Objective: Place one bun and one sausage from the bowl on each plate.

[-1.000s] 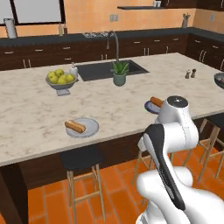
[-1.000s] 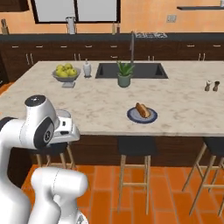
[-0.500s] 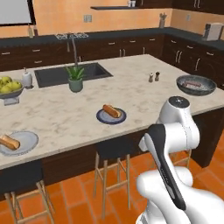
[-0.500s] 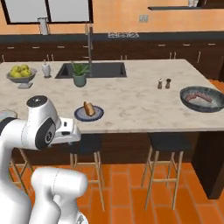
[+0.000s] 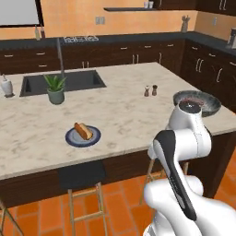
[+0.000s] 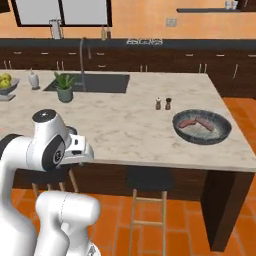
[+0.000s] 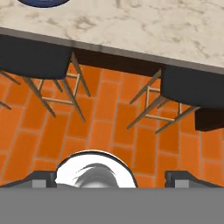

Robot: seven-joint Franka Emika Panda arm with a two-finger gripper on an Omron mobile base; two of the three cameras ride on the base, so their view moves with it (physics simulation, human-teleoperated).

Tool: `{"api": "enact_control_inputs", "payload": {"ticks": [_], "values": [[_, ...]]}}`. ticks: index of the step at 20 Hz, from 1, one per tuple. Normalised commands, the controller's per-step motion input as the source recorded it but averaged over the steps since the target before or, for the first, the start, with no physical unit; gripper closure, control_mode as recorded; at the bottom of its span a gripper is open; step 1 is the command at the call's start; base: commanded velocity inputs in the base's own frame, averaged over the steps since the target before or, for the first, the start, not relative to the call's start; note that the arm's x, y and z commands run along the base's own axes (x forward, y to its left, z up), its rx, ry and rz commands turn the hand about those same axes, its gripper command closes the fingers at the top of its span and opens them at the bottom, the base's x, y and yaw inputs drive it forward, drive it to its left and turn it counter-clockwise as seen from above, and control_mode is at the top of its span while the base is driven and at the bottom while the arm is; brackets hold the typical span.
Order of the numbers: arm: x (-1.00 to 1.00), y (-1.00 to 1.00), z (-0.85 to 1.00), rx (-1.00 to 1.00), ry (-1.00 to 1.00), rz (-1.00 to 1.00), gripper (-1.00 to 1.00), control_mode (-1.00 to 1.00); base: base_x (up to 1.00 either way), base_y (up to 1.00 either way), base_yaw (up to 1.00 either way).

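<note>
Your end effector (image 7: 112, 178) is wide open and holds nothing, at about counter height over the floor. The bowl (image 6: 202, 127) sits up on the desk's right end, well apart.

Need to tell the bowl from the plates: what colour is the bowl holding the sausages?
Dark grey with a streaky rim; the bowl shows best in the right base view.

I see a potted plant (image 5: 56, 89) beside the sink (image 5: 61, 82) at the far edge of the marble surface (image 5: 120, 108), salt and pepper shakers (image 6: 163, 103) near its middle, dark stools (image 7: 34, 57) tucked under its near edge on the orange floor (image 7: 109, 127).
</note>
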Motion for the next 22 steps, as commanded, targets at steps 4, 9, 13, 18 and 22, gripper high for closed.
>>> {"api": "enact_control_inputs", "payload": {"ticks": [4,9,13,18,22], "values": [[0.00,0.00,0.00,0.00,0.00,0.00,-1.00,1.00,0.19,-1.00,0.11],[0.00,0.00,0.00,0.00,0.00,0.00,-1.00,1.00,0.52,-1.00,0.19],[0.00,0.00,0.00,0.00,0.00,0.00,-1.00,1.00,0.63,-1.00,0.24],[0.00,0.00,0.00,0.00,0.00,0.00,-1.00,1.00,0.39,-0.98,0.12],[0.00,0.00,0.00,0.00,0.00,0.00,-1.00,1.00,0.39,-0.59,-0.08]]}}
